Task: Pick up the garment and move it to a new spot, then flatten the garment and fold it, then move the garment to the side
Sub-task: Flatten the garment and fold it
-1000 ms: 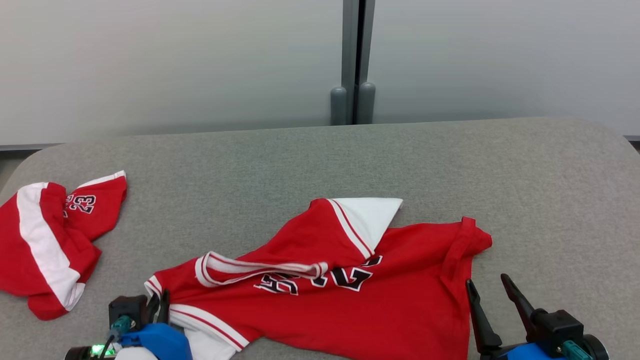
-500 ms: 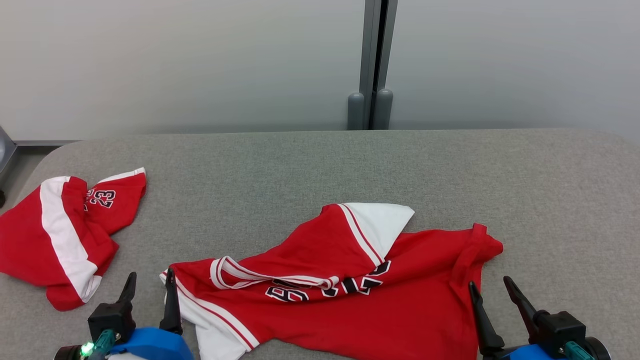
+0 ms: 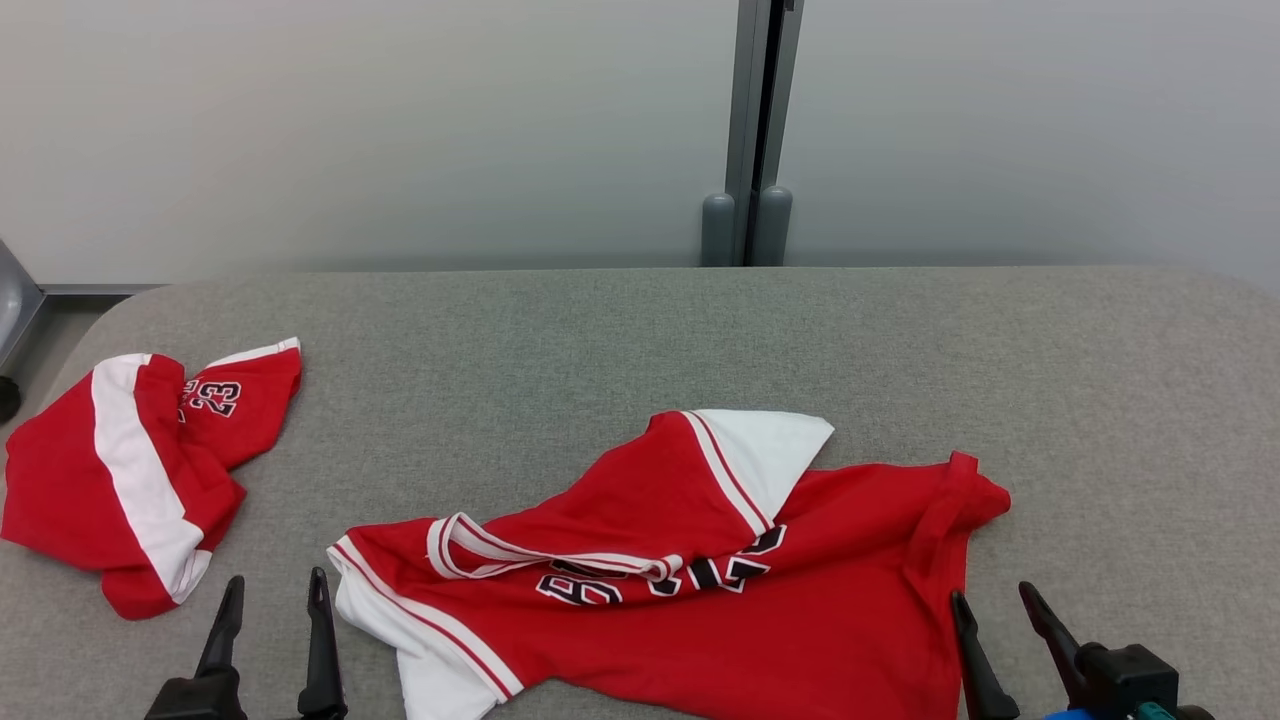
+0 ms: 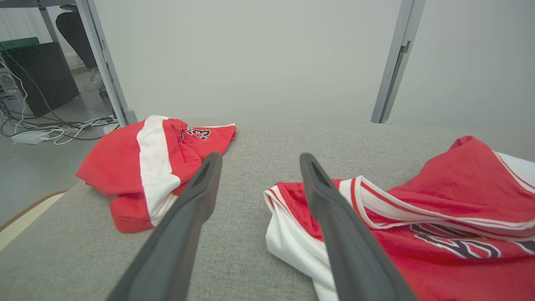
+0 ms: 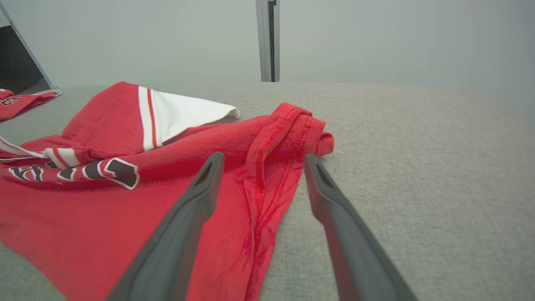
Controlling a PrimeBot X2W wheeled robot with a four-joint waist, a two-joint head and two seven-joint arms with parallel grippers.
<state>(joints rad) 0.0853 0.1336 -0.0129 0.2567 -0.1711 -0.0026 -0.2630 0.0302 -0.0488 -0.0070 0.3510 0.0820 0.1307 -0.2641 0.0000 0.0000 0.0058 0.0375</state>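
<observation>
Left fingers [image 4: 179, 234] were pinched at the jersey's [image 3: 700, 620] white-trimmed corner a second ago. They have now released it and drawn back, and stand spread and empty just beside it. The head camera has shifted too.

The right fingers [image 5: 179, 238] are spread and hold nothing, straddling the rolled hem at the jersey's right edge.

The jersey lies crumpled at the near middle of the worktop [image 3: 700, 340], with one flap turned over to show white.

Risks, as we judge them:
- A pinch at that rolled hem may catch one layer only and drag the folds tighter.
- The shorts [image 3: 120, 480] lie near on the left, and a wide sweep could snag them.

Materials:
- The jersey is thin, limp red knit with striped trim, a stitched hem and black-and-white lettering.
- The worktop is covered in coarse grey weave with rounded corners, so cloth probably drags on it rather than slides.
</observation>
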